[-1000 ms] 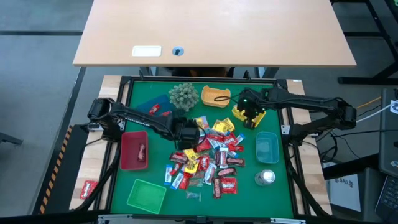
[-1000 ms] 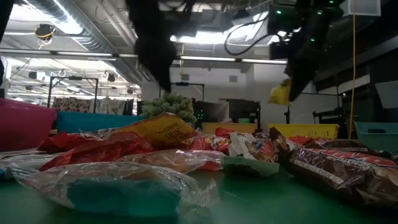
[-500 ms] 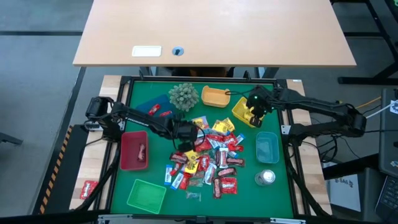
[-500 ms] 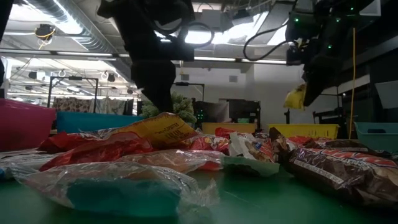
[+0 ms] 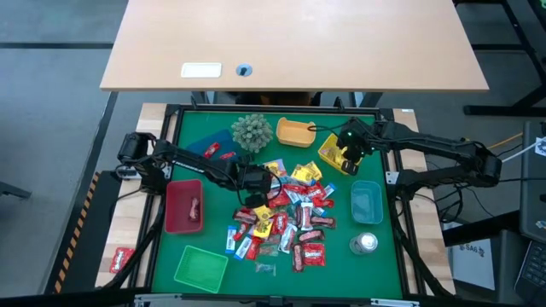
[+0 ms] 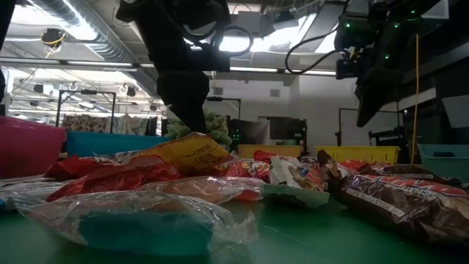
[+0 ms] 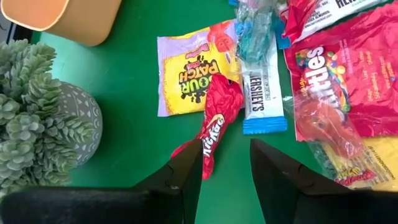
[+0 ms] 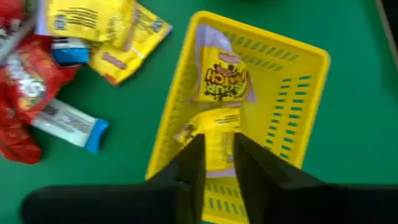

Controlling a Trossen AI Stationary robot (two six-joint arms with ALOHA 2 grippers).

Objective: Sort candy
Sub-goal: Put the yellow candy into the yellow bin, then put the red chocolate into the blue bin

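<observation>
Our left tool [image 7: 217,171] hangs open and empty around a red crinkly Kit Kat wrapper [image 7: 215,129]: light, slippery, best pinched mid-length. Our right tool [image 8: 216,163] stands slightly parted, empty, above the yellow slotted plastic tray [image 8: 292,93].

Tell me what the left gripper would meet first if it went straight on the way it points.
Most likely the red KitKat wrapper, lying in line between the open fingers of the left gripper; how far off it lies is unclear.
</observation>
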